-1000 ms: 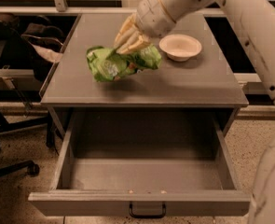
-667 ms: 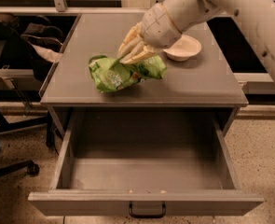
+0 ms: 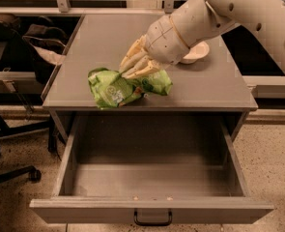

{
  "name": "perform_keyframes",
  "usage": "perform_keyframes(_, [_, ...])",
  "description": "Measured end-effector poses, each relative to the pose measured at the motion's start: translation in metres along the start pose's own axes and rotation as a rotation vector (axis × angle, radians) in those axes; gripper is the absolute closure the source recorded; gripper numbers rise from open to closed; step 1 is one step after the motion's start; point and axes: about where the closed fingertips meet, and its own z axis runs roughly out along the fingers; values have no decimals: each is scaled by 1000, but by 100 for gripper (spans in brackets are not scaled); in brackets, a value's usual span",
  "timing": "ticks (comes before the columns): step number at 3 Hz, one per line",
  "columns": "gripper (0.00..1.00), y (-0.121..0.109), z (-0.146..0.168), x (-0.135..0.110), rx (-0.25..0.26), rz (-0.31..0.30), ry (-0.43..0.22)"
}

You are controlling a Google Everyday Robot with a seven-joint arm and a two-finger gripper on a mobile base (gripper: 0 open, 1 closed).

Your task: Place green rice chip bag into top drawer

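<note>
Gripper (image 3: 141,74): I am reading it as clamped on the green rice chip bag (image 3: 114,88).
Bag: held in the air near the cabinet top's (image 3: 108,37) front edge, above the drawer.
Top drawer (image 3: 151,180): standing pulled out.
Remaining: I am judging carry-over, lowering and release as outstanding.

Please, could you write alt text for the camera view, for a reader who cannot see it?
The robot's gripper is shut on a crumpled green rice chip bag near the front edge of a grey cabinet top, above the pulled-out top drawer. A cream bowl sits behind the arm.
</note>
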Motion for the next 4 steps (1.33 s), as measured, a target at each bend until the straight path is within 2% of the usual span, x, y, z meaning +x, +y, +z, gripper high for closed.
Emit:
perform_keyframes(2, [100,46,-14,-31,21,62,26])
perform_keyframes(4, [100,90,-20,-41,67,131,44])
